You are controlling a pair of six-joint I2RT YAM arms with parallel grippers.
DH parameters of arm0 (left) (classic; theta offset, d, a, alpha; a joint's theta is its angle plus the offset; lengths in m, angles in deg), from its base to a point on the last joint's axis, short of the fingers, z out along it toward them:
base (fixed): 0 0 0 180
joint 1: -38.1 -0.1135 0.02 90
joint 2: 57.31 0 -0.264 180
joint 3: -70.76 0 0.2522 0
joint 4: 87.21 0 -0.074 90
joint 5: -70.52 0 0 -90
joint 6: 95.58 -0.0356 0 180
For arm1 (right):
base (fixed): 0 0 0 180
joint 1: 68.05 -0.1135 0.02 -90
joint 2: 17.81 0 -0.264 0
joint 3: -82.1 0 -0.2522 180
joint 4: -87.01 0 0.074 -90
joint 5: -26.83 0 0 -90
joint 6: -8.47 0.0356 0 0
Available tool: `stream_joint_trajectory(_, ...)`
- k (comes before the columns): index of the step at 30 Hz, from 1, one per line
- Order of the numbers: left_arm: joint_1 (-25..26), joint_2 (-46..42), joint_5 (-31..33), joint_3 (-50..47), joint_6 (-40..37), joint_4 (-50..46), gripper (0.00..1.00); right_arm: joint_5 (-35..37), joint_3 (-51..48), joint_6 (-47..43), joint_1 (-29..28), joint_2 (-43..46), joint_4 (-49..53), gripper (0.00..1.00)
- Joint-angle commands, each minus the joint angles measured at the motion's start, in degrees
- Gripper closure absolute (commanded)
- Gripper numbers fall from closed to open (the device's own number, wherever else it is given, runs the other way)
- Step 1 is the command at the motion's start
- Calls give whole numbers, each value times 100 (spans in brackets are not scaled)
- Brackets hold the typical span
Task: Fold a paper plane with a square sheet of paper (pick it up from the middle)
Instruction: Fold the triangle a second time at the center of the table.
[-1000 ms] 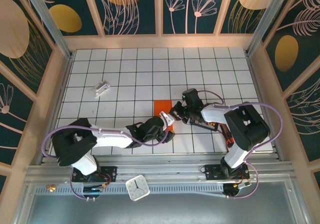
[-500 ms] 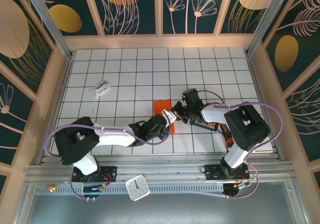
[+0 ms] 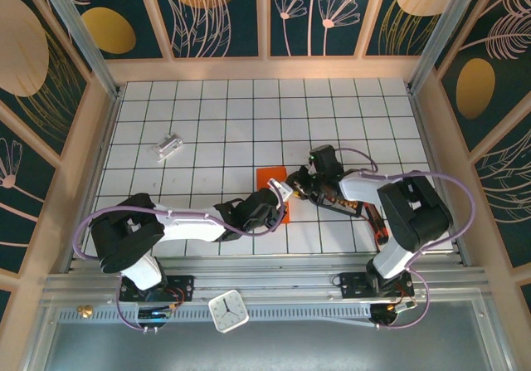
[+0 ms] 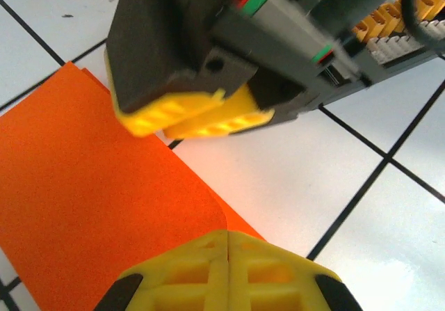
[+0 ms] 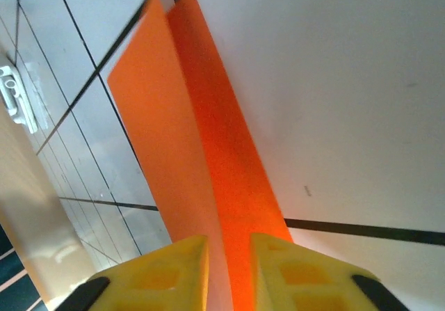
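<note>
Risk: left gripper [image 4: 228, 236] is shut on the edge of the orange paper [image 3: 271, 177] at the middle of the table [image 3: 207, 105], while right gripper [image 5: 229, 245] stands slightly parted around its raised fold, so any pull may tear or unfold it.

Lab test cell, gridded table [image 3: 207, 114], patterned walls [image 3: 216, 14]

Your left arm [image 3: 187, 226] lies low, stretched rightward from its base toward the middle. The left gripper [image 3: 279, 203] at its end has its jaws pressed fully together (on the left wrist view the two yellow pads [image 4: 188, 273] meet along a single seam). Your right arm [image 3: 365, 190] doubles back at the elbow and reaches left. The right gripper [image 3: 295, 188] faces the left one, tips nearly meeting, its fingers [image 5: 163, 269] narrowly parted.
</note>
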Motion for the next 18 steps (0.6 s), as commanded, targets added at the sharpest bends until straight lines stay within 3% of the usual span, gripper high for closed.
stream_joint_trajectory(1,-144,-110,-529,78,803,250,100,105,-331,-541,192,865,338,71)
stream_joint_trajectory(5,-531,-97,-1430,-60,1779,876,100,181,-857,-987,234,1700,559,70)
stream_joint_trajectory(10,-773,-19,-1986,-150,2636,1441,100,110,-1574,-682,150,2333,27,80)
stream_joint_trajectory(18,-980,170,-2328,-428,3302,2092,100,301,-1625,-490,-529,1705,-741,92)
